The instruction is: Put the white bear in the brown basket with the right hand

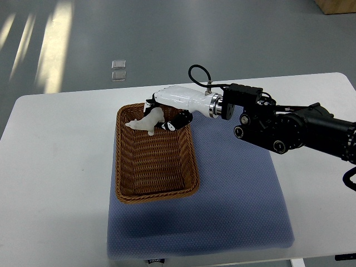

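Nearest, a blue textured mat on the white table. On its left part, a brown woven wicker basket. Over the far end, the small white bear figure, pinched in the curled fingers of the right hand. Probably light, rigid, smooth; best gripped around the body.

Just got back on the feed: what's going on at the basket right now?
The right robot hand is over the far end of the brown basket, holding the white bear above its inside. The basket sits on a blue mat on the white table. The bear isn't released yet. The left arm isn't in view.
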`<state>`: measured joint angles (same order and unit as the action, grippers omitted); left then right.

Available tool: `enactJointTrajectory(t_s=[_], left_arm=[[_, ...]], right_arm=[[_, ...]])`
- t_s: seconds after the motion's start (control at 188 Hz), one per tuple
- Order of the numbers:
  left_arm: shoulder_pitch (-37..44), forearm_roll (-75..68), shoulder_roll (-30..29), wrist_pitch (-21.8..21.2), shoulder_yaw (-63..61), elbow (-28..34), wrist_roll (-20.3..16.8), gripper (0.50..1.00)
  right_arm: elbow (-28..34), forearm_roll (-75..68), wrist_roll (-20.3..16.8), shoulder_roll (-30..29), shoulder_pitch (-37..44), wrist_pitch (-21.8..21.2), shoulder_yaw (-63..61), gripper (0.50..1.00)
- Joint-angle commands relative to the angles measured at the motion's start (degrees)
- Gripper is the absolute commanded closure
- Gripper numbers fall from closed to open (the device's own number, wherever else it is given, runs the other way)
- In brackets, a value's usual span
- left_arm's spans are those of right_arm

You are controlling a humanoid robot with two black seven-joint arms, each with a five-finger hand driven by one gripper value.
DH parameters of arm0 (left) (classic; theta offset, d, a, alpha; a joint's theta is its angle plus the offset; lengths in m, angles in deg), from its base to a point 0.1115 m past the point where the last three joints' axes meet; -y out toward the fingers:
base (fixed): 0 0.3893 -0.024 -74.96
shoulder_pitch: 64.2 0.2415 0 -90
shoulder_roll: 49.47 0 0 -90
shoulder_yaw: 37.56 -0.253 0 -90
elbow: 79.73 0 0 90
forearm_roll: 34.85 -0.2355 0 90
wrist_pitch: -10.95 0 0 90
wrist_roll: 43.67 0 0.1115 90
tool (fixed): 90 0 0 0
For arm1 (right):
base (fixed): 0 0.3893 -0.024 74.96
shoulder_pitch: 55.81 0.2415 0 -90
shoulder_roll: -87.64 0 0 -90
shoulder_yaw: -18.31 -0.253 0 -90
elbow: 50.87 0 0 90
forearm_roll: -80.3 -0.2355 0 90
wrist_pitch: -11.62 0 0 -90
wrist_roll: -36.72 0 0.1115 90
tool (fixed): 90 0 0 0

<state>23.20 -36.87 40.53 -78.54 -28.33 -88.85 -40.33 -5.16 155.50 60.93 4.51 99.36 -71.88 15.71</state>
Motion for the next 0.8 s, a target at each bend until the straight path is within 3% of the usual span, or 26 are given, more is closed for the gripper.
enactJointTrajectory(t_s=[0.0, 0.133, 0.41, 0.793], left_arm=[[-0.04, -0.09, 0.00, 0.01, 0.00, -0.20, 0.00, 0.500], [0.05, 0.00, 0.00, 0.01, 0.00, -0.28, 0.00, 0.500], [0.23, 0.00, 0.00, 0.01, 0.00, 0.16, 0.00, 0.500], [0.14, -0.09, 0.00, 0.01, -0.18, 0.07, 0.00, 0.500]], right_arm=[[-0.44, -0.15, -0.04, -0.10, -0.13, 1.76, -0.03, 0.746], [-0.44, -0.06, -0.04, 0.33, -0.57, 2.20, -0.12, 0.718], [-1.14, -1.82, -0.21, 1.39, -1.01, 5.28, -1.88, 0.713], [-2.37, -15.79, -0.92, 3.68, -11.82, 5.54, -21.39, 0.701]])
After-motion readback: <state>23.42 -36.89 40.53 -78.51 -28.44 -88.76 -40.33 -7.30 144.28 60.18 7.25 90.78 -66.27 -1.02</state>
